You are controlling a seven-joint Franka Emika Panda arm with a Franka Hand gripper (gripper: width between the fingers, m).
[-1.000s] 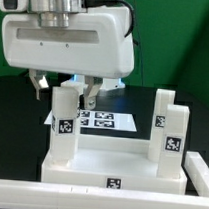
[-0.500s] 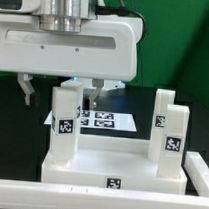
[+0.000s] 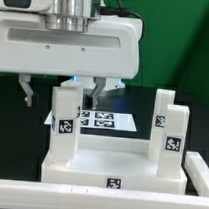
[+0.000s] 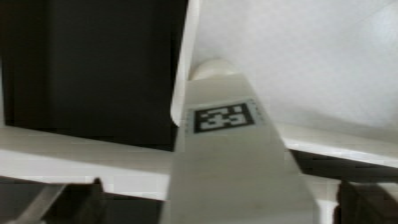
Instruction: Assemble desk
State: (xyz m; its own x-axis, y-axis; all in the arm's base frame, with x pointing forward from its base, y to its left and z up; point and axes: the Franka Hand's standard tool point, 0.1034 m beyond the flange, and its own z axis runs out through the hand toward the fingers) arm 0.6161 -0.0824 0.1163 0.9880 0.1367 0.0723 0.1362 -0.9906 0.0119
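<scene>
The white desk tabletop point(image 3: 114, 169) lies on the table with white block legs standing upright in its corners. Two tagged legs stand at the exterior view's left, one behind the other, and two more legs point(image 3: 171, 129) stand at the right. My gripper point(image 3: 61, 90) hangs over the top of one left leg, open, with one dark finger point(image 3: 27, 91) on each side and clear of it. In the wrist view the same leg point(image 4: 222, 150) with its tag fills the middle between my fingers point(image 4: 54, 200), and my gripper point(image 4: 210, 202) straddles it with gaps on both sides.
The marker board point(image 3: 100, 119) lies flat behind the tabletop. A white rail point(image 3: 87, 200) runs along the front edge and turns up at the exterior view's right point(image 3: 199, 170). The black table surface surrounds the parts.
The hand has turned in the exterior view and stayed in the same place. Its fingers stand as far apart as before around one left leg's top. It has barely moved in the last half second.
</scene>
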